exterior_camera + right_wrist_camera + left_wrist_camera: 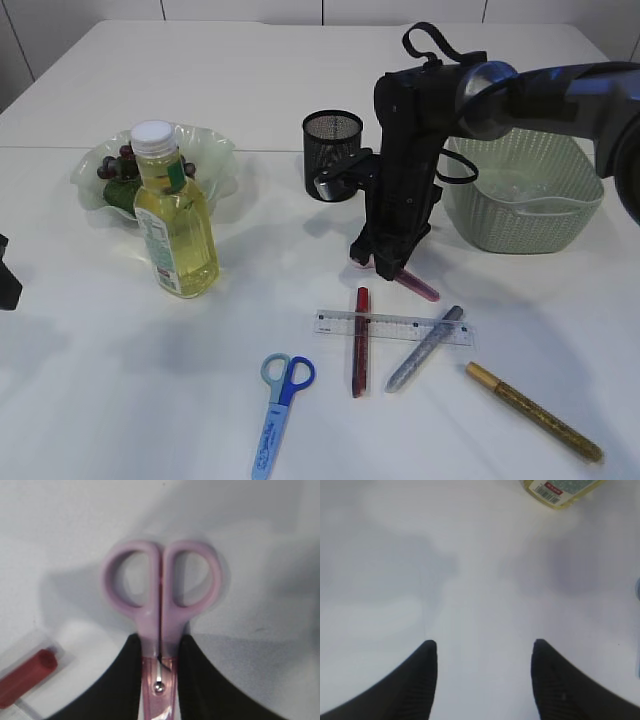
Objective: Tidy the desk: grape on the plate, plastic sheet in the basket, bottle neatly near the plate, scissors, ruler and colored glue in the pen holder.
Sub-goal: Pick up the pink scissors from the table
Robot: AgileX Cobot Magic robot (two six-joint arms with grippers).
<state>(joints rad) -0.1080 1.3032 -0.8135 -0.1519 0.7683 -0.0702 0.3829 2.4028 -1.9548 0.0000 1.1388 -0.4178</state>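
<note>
Desk (80,400) surface carries everything, with the basket (530,200) at its right. Left of the basket stands the pen holder (330,150); far left are the bottle (175,215) and the plate (205,150) behind it. Right gripper (160,652), just left of the basket, pinches pink scissors (161,587) at the pivot. Left gripper (484,672) is spread over bare desk. Ruler (395,327), glue sticks (360,340) and blue scissors (280,395) lie nearer the camera than the basket.

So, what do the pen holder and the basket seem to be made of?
Pen holder: probably metal mesh, matt black; you can see through its fine grid. Basket: likely moulded plastic, pale green and matt; a woven-look pattern covers its walls.
</note>
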